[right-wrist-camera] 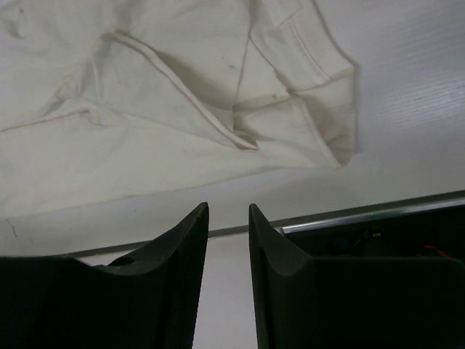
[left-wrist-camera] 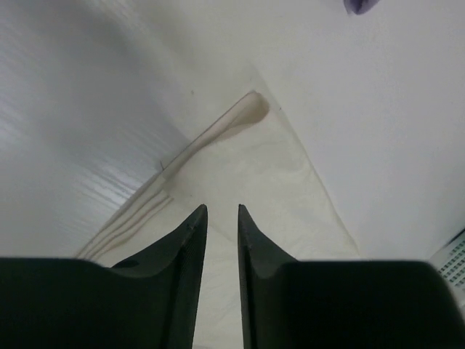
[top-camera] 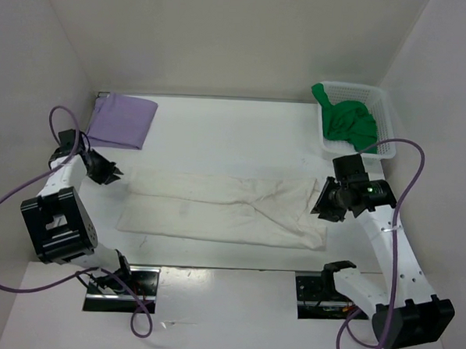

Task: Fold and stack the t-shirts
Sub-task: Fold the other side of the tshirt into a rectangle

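The lavender purple cloth t-shirt (top-camera: 122,120) lay folded well beyond the left claw (top-camera: 112,171), so one of three looked done. The cream white cloth t-shirt (top-camera: 223,209) stretched as a long, half-folded band between the left claw and the right claw (top-camera: 324,204), likely needing more folds. Both claws hung parted and empty. The bright green cloth t-shirt (top-camera: 349,122) sat bundled in the white plastic mesh basket (top-camera: 381,100) beyond the right claw, unfolded.

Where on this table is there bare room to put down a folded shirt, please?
The widest bare patch is the back middle of the table, between the lavender t-shirt and the basket, behind the cream t-shirt. Crowded: both ends of the cream t-shirt, where the left gripper and right gripper hover.
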You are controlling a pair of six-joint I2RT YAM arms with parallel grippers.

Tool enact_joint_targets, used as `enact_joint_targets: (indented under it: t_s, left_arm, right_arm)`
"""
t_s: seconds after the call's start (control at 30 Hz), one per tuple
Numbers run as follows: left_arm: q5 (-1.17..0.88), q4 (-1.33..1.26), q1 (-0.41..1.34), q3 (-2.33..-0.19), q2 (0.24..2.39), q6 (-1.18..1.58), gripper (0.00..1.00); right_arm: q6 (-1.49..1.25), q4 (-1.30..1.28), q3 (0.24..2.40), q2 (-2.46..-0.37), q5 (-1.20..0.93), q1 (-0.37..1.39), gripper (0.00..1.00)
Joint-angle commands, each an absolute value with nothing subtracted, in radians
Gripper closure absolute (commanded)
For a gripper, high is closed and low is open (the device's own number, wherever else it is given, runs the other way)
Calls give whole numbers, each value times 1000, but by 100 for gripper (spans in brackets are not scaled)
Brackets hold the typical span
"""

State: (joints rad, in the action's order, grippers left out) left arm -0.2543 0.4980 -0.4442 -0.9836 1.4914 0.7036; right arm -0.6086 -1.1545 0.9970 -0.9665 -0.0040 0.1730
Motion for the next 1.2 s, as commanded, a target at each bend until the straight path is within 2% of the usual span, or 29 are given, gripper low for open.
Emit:
enact_joint_targets:
  t_s: [0.0, 0.1, 0.13, 0.17, 0.2, 0.27, 0.4, 0.43, 0.53, 0.57, 0.6, 0.9, 1.1, 1.17]
  left_arm:
    - [-212, 538, -454, -1017, 1424, 739, 68]
    - [-212, 529, -454, -982, 1381, 750, 68]
    - [-212, 505, -431, -982, 1370, 750, 71]
    - [-224, 491, -411, -971, 1370, 750, 72]
    - [-233, 474, -391, -971, 1370, 750, 74]
    - [-233, 428, -310, -939, 1370, 761, 75]
    - [-244, 357, -193, -916, 1457, 761, 76]
    - [-244, 357, -184, -916, 1482, 761, 76]
    - [-233, 367, -184, -907, 1534, 761, 80]
    - [-233, 367, -184, -894, 1545, 761, 80]
    - [-233, 367, -184, -875, 1545, 761, 80]
    - [-204, 408, -261, -816, 1536, 742, 82]
    - [-297, 417, -252, -807, 1456, 733, 82]
    - [-298, 417, -229, -807, 1433, 733, 82]
  right_arm:
    - [-609, -1207, 1052, -992, 43, 186, 65]
    - [-609, -1077, 1043, -1055, -26, 195, 65]
    - [-609, -1019, 1026, -1075, -88, 195, 78]
    - [-632, -902, 999, -1101, -115, 195, 85]
    - [-641, -838, 985, -1161, -132, 204, 99]
    - [-664, -682, 976, -1224, -141, 215, 100]
    - [-675, -536, 997, -1373, -121, 300, 100]
    - [-675, -519, 1006, -1426, -74, 314, 91]
    - [-675, -471, 1015, -1504, -55, 365, 79]
    - [-675, -462, 1015, -1522, -25, 382, 68]
    - [-666, -462, 1015, -1540, -25, 396, 65]
    - [-666, -451, 1052, -1632, 56, 453, 50]
    - [-666, -479, 1077, -1664, 124, 453, 50]
    - [-666, -479, 1077, -1677, 111, 453, 56]
